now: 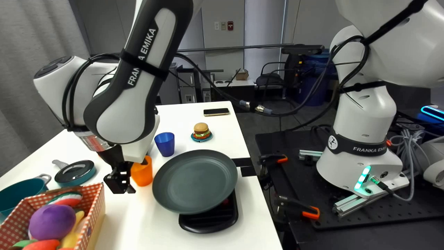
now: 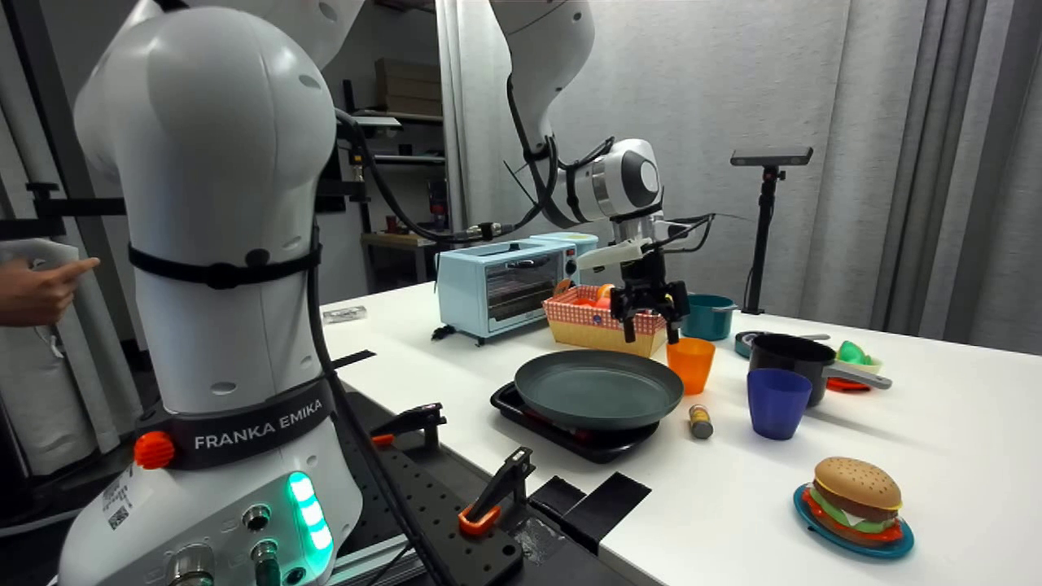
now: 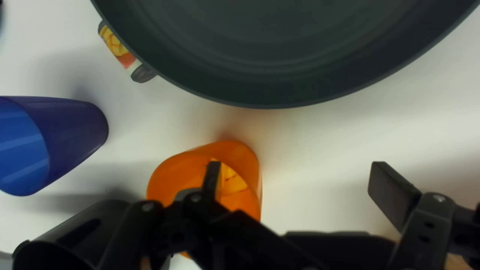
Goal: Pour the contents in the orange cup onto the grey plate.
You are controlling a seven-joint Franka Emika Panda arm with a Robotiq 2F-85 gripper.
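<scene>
the gripper (image 3: 298,180) hangs low with its two black fingers (image 3: 392,195) spread wide, keeping hold of nothing that i can make out. in the wrist view one finger crosses the mouth of the orange cup (image 2: 690,368) while its mate stands well apart from the cup; whether the nearer one touches it, i can't tell. the cup is upright on the white table (image 2: 733,513), and down inside it lie the contents (image 3: 233,182), a few small yellow pieces. just beside the cup is the grey plate (image 1: 195,180), broad and round, resting on a black base (image 1: 210,224). a small printed cylinder (image 2: 700,422) lies near the plate's rim, and past it stands the blue cup (image 2: 777,404), upright, just in front of a black pot (image 2: 765,362) in an exterior view. farther along i see a toy burger (image 2: 856,492) on a little teal dish (image 2: 899,547), and beyond that a phone (image 1: 216,111). over the other way sits a checked basket (image 2: 593,334) holding a round purple toy (image 1: 52,222), with a teal pot (image 2: 707,319) and a light blue toaster oven (image 2: 488,285) near it.
</scene>
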